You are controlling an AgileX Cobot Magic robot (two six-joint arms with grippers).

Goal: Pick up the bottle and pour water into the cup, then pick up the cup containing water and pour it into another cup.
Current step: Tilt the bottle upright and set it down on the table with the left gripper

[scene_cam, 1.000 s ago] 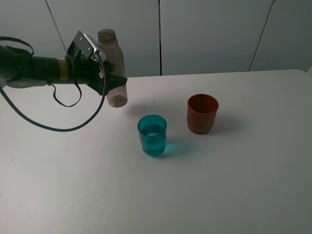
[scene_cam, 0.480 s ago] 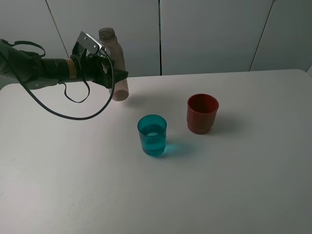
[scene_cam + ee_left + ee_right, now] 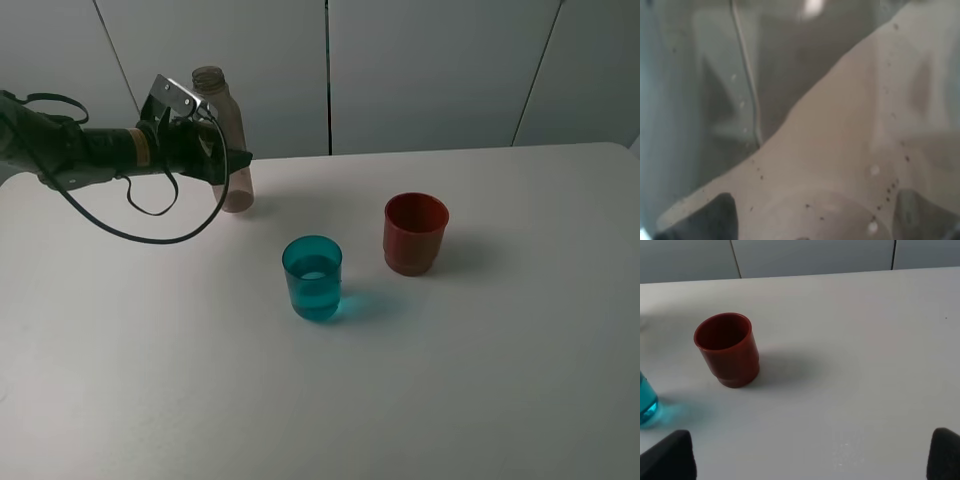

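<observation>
Your left gripper (image 3: 215,150) clamps the clear bottle (image 3: 226,106) upright at rear left, well apart from the watered teal cup (image 3: 312,278) — leaving it free for your right gripper (image 3: 805,455), jaws wide, near the red-brown cup (image 3: 415,233).

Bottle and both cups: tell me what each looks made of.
Bottle: likely clear, pinkish-tan-tinted plastic; the background shows through it.
Teal cup: probably translucent, glossy plastic; liquid is visible inside.
Red cup: opaque plastic, seemingly with a satin finish; nothing shows through.

Teal cup (image 3: 312,278), red-brown cup (image 3: 415,233), seemingly pinkish-tan-tinted bottle (image 3: 238,188), white table (image 3: 500,390).
</observation>
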